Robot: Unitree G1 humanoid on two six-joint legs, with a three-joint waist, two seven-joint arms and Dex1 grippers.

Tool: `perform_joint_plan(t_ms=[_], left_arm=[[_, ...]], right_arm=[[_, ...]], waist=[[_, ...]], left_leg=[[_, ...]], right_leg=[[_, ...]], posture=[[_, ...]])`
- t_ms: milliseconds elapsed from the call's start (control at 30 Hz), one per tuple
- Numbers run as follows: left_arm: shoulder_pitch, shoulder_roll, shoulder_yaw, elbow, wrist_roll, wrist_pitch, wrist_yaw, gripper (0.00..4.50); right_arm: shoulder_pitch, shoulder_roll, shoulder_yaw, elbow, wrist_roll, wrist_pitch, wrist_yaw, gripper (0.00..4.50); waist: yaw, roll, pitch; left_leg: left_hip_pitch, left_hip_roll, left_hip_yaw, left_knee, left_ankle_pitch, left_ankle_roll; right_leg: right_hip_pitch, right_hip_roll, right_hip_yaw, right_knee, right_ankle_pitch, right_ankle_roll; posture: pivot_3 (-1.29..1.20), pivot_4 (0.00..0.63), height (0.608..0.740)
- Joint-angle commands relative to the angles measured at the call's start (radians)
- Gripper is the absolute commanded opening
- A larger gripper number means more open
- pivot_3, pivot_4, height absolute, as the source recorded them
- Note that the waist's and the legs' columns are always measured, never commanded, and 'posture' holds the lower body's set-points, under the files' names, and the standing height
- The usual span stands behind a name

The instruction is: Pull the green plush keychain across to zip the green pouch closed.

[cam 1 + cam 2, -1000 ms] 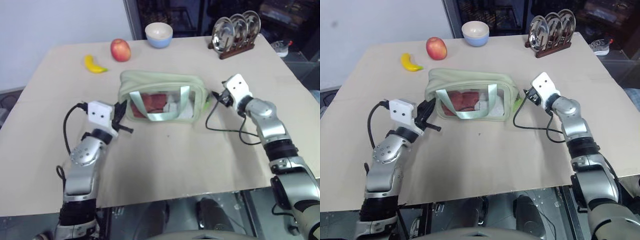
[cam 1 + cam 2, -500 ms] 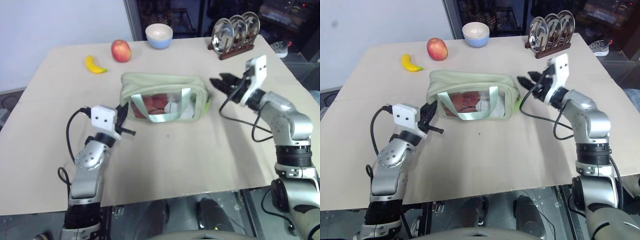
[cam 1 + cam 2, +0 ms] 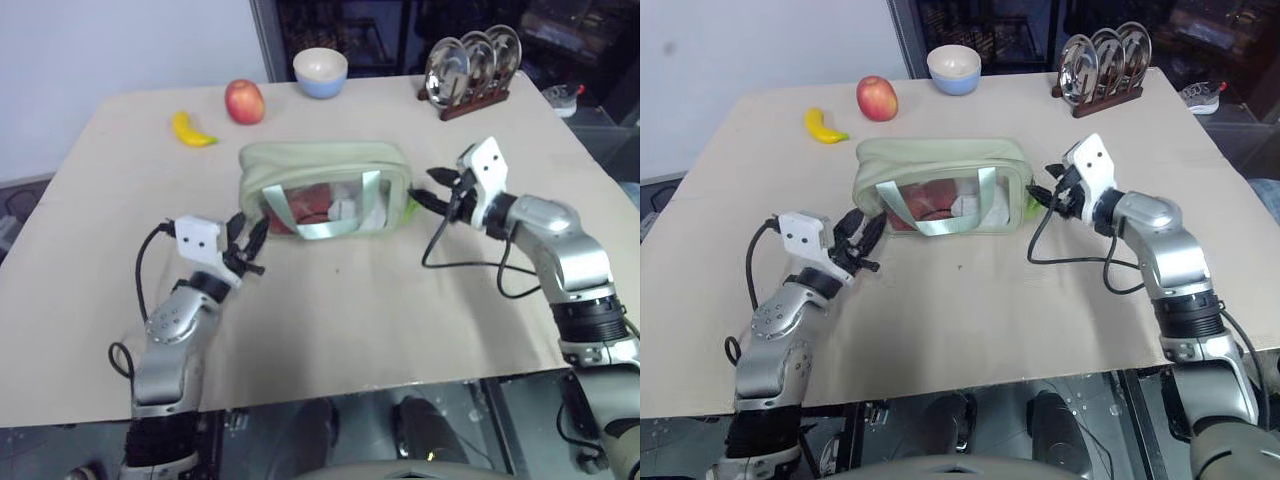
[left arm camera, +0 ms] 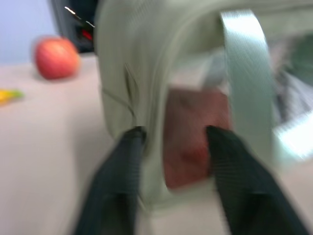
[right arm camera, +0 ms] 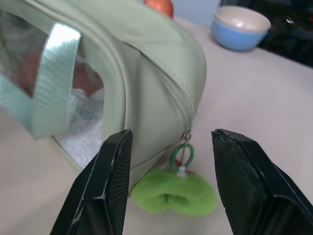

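Where table ends: apple (image 3: pixel 244 100), banana (image 3: pixel 191 129), bowl (image 3: pixel 320 71).

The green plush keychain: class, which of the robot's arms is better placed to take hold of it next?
Probably the right. The green plush keychain lies between the open right gripper fingers, at that end of the green pouch; the left gripper is at the opposite end.

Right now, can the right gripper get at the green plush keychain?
Probably yes. The right gripper is open, with the green plush keychain lying on the table between its fingers, hanging from the green pouch end. Nothing blocks it.
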Motion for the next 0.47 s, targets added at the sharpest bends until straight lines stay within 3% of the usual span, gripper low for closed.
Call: perform_joint_plan(t_ms=[33,67,100,300,467], left_arm=[[0.070,0.103,0.106,-0.096,-0.125,0.049,-0.127,2.45],[0.091,0.126,0.127,-0.109,-0.145,0.054,-0.148,2.45],[0.124,0.157,0.153,-0.127,-0.164,0.056,-0.183,2.45],[0.292,0.255,0.320,-0.180,-0.259,0.100,-0.285,2.45],[0.338,0.264,0.357,-0.202,-0.278,0.125,-0.279,2.45]], right_arm=[[0.075,-0.090,-0.036,-0.124,0.019,-0.039,0.096,3.87],[0.098,-0.110,-0.044,-0.148,0.028,-0.036,0.111,4.36],[0.133,-0.137,-0.064,-0.182,0.047,-0.025,0.129,4.44],[0.317,-0.265,-0.218,-0.322,0.113,0.022,0.160,4.44],[0.424,-0.300,-0.290,-0.393,0.122,0.044,0.132,4.44]], waist=[[0.001,0.000,0.000],[0.001,0.000,0.000],[0.001,0.000,0.000],[0.004,0.001,0.001],[0.012,0.001,0.001]], left_leg=[[-0.001,0.000,-0.001,0.000,0.000,0.000],[-0.001,0.000,-0.001,-0.001,0.000,0.000],[-0.001,0.000,-0.001,-0.001,0.000,0.000],[0.000,0.001,-0.001,-0.003,-0.001,0.001],[0.000,0.001,-0.001,-0.003,-0.001,0.001]], right_leg=[[0.000,0.000,-0.001,-0.001,0.000,0.000],[0.000,0.000,-0.001,-0.003,0.000,0.000],[0.000,-0.001,-0.001,-0.004,0.000,0.000],[0.002,-0.001,-0.001,-0.006,0.000,0.000],[0.003,-0.001,-0.001,-0.007,0.000,0.000]], posture=[[0.00,0.150,0.740],[0.00,0.150,0.740],[0.00,0.150,0.740],[0.00,0.150,0.740],[0.00,0.150,0.740]])
